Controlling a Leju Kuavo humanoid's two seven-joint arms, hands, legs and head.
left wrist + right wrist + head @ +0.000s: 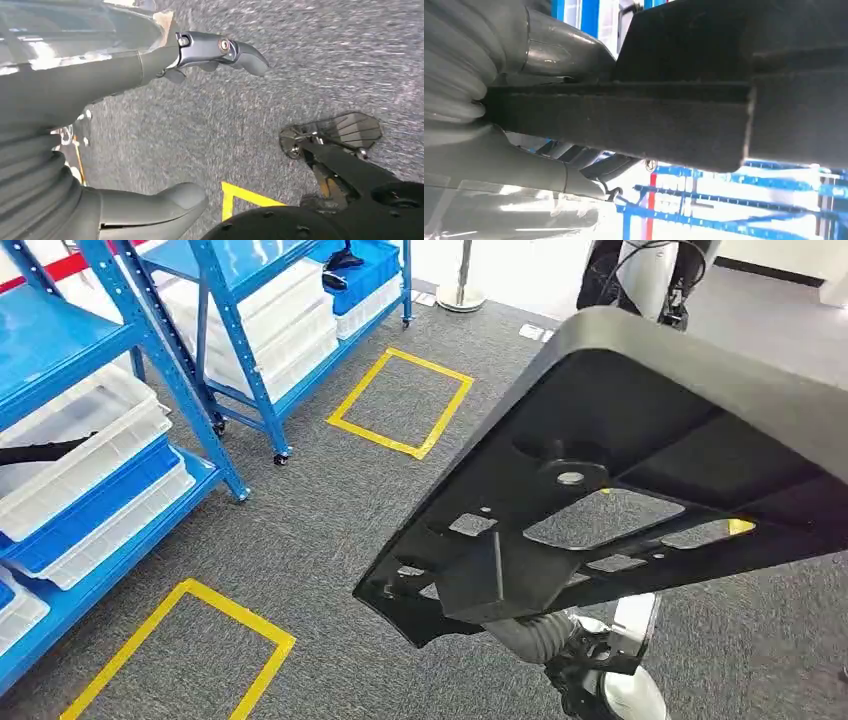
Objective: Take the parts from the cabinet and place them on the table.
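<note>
The robot's right hand gripped a large black part, a moulded panel with cut-outs and ribs. In the right wrist view its fingers were curled against the underside of a thick bar of the part, and its thumb lay on the other face, so the bar sat clamped between them. In the head view the part hung in the air above the grey carpet, tilted, with its smooth edge uppermost and its ribbed inner face turned toward the camera. The ribbed wrist cover of the right arm showed just beneath the part's lower corner.

The left hand held nothing. Its thumb and its fingers stood well apart, with bare carpet between them, and it hung over the floor.

A blue rack stood to the left of the part, well apart from it. White bins and blue bins sat on its shelves, and a thin black piece lay in one white bin. Two yellow tape rectangles marked the carpet between the rack and the part. Behind the part, a chrome post base stood on the floor.
</note>
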